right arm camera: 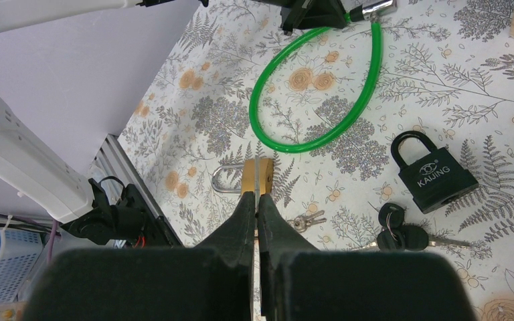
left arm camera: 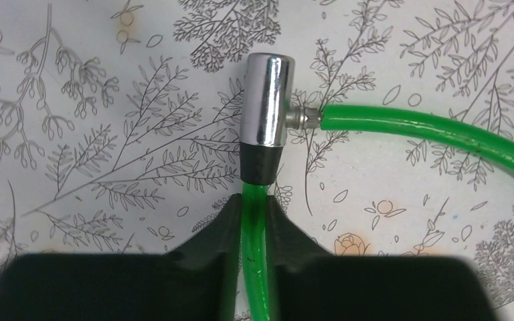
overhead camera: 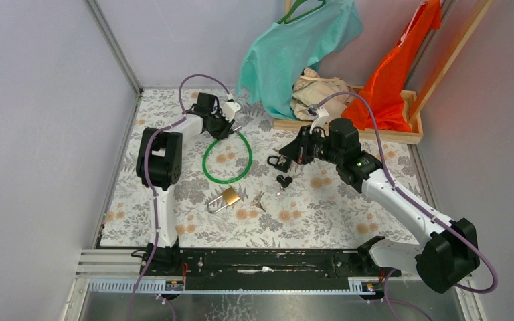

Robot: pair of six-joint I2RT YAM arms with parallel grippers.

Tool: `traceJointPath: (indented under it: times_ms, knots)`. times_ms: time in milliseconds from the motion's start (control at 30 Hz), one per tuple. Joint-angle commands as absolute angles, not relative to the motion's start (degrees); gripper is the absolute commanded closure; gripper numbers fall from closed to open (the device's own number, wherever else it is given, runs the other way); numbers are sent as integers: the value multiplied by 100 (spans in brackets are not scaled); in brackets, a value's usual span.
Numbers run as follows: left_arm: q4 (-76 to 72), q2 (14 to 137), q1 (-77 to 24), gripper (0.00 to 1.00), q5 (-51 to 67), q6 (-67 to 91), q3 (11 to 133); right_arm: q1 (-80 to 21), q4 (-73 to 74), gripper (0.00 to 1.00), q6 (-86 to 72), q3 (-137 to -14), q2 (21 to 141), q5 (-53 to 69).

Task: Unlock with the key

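Green cable lock (left arm camera: 408, 125) is lying just left of the worktop's middle; I am watching the left gripper (left arm camera: 254, 207) pinching its cable below the chrome head (left arm camera: 266, 100). Brass padlock (overhead camera: 229, 196) and keys (right arm camera: 306, 219) are lying mid-worktop. The right gripper (right arm camera: 258, 200) is hovering closed near the black padlock (right arm camera: 435, 170).

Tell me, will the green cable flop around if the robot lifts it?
Probably bendy, not floppy like string: the green cable lies in a smooth round loop. The shiny metal lock head looks heavier, so that end would likely droop. The left end effector pinches the cable beside it; the glossy coating might slip a little.
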State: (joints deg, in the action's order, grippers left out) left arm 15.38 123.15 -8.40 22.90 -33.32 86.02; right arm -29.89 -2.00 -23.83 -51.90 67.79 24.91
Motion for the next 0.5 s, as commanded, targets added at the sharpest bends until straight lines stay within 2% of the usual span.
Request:
traceJointPath:
  times_ms: [0,133,467]
  knots:
    - [1407,11878,-811,100,2043,-3550,8380,-3035,-292,100,-2377,-5515,6584,2447]
    - [1750,11435,-693,100,2036,-3803,8606,-3033,-157,100,-2348,-5670,6546,2397]
    - [3306,9567,-424,100,3150,-5457,8874,-3068,218,100,-2292,-6065,6407,2345]
